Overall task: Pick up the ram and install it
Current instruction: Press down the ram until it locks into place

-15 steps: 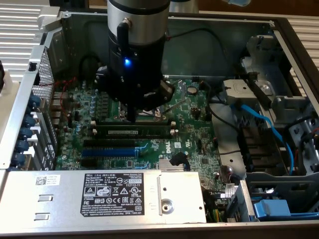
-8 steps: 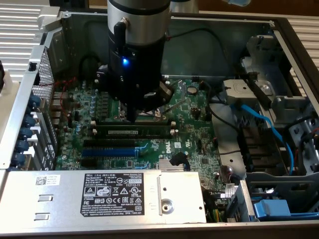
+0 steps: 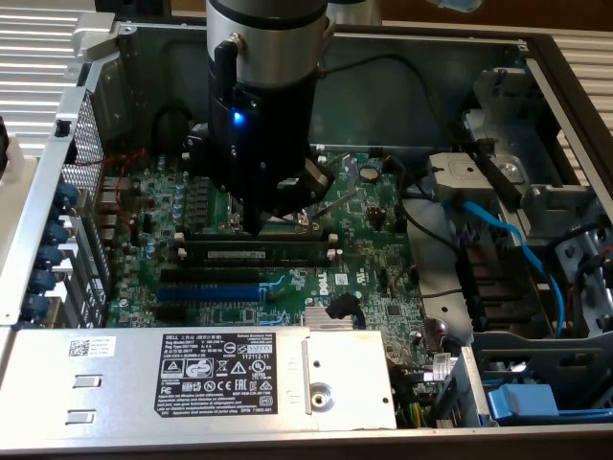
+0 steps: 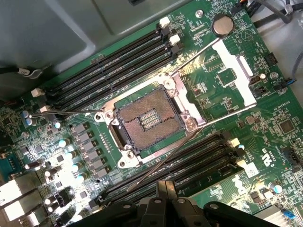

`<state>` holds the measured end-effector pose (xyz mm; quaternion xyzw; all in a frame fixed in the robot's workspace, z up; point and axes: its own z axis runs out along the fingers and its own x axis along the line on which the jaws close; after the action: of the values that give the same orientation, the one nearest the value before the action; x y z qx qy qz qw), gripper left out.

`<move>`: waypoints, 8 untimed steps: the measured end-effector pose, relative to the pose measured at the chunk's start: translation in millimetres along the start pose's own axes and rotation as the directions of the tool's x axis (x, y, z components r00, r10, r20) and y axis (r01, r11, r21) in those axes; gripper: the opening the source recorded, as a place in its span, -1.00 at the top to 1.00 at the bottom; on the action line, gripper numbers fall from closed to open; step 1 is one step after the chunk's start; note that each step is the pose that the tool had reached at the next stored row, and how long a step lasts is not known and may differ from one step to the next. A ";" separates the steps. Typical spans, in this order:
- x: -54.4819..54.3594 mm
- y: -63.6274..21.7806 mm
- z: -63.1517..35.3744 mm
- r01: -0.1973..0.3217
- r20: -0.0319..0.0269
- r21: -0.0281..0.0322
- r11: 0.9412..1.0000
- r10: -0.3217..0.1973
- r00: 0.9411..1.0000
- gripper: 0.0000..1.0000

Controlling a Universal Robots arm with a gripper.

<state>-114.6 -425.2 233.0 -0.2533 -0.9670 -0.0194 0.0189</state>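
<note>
Across the green board, below the processor socket [image 3: 287, 206], the ram [image 3: 251, 253] lies along a memory slot, apparently seated or nearly so. Directly above it, the gripper [image 4: 165, 198] has its fingers together, holding nothing visible. Judged step: pressing home; firm downward pressure is needed.
</note>
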 end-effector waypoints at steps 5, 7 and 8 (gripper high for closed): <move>0.0 0.0 0.0 0.000 0.000 0.000 1.000 0.000 1.000 0.79; 0.0 0.0 0.0 0.000 0.000 0.000 1.000 0.000 1.000 0.79; 0.0 0.0 0.0 0.000 0.000 0.000 1.000 0.000 1.000 0.79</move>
<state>-114.6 -425.2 233.0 -0.2535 -0.9670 -0.0193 0.0189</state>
